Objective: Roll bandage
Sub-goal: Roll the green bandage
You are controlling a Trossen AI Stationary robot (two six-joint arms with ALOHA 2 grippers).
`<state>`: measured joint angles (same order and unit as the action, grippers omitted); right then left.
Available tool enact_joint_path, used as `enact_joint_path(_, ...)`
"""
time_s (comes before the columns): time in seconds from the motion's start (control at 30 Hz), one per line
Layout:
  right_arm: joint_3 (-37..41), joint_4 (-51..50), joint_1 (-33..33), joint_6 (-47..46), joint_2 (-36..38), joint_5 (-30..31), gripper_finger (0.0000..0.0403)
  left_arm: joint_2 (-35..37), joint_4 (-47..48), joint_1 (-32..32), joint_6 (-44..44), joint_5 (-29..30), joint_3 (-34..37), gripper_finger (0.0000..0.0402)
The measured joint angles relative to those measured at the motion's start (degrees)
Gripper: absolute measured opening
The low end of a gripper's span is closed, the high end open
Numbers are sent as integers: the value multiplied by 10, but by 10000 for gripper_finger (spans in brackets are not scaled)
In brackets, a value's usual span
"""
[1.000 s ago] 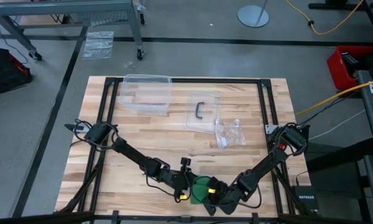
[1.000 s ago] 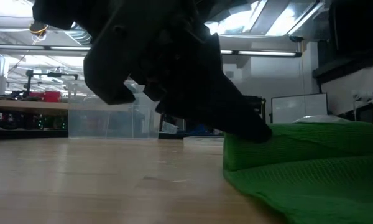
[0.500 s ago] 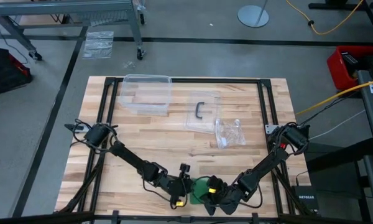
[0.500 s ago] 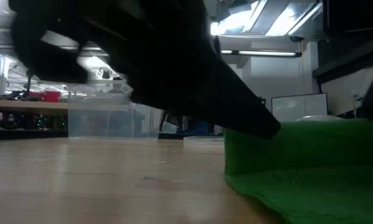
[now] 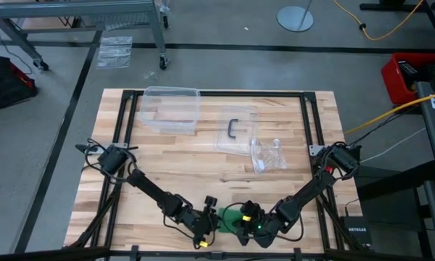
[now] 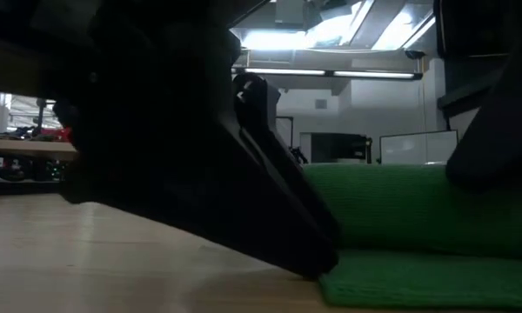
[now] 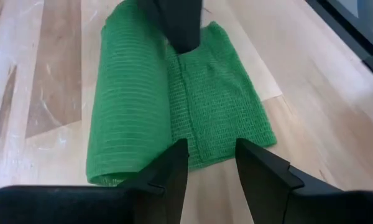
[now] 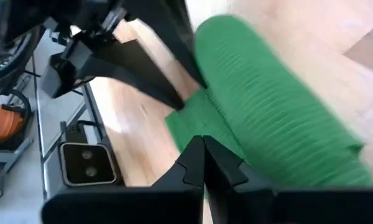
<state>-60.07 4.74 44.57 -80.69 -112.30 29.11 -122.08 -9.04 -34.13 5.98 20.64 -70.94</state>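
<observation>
The bright green bandage (image 7: 174,99) lies near the table's near edge (image 5: 229,216). One part is rolled up (image 7: 127,106), and a short flat tail (image 7: 221,106) lies on the wood beside the roll. My left gripper (image 7: 211,155) is open and low at the tail's free edge, both fingers on the same side of the corner. It also shows in the high view (image 5: 209,221). My right gripper (image 8: 203,146) is shut, with its tips down on the bandage from the other side (image 5: 242,217). My left gripper has one fingertip (image 7: 177,149) over the tail's free edge (image 7: 193,163), low at the table. I cannot tell whether it touches the cloth. My right gripper's shut fingers (image 7: 177,28) slant down onto the flat tail right beside the roll (image 7: 181,59). The bandage lies on the table.
A clear plastic box (image 5: 171,109) stands at the far left. A clear lid with a dark handle (image 5: 234,130) and a clear plastic bag (image 5: 268,154) lie farther right. Bare wood lies between them and the bandage. The table's near edge is close behind both grippers.
My left gripper has left the top of the roll. It has gone toward the table's near edge and down to the wood at the tail's edge. My right gripper has come in over the bandage from the right.
</observation>
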Motion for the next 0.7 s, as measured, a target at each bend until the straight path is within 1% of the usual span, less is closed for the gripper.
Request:
enact_joint_path(0.2, 0, -38, 0, 1, 16, 24, 5, 0, -2, -5, 0, 2, 0, 129)
enact_joint_path(0.37, 0, -90, 0, 2, 48, 50, 5, 1, -4, -9, 6, 2, -1, 129)
enact_joint_path(0.47, 0, -106, 0, 2, 52, 52, 5, 1, -5, -12, 9, 2, -1, 129)
enact_joint_path(0.7, 0, -109, 0, -13, 46, 28, 5, 2, -10, -14, 6, 3, -1, 129)
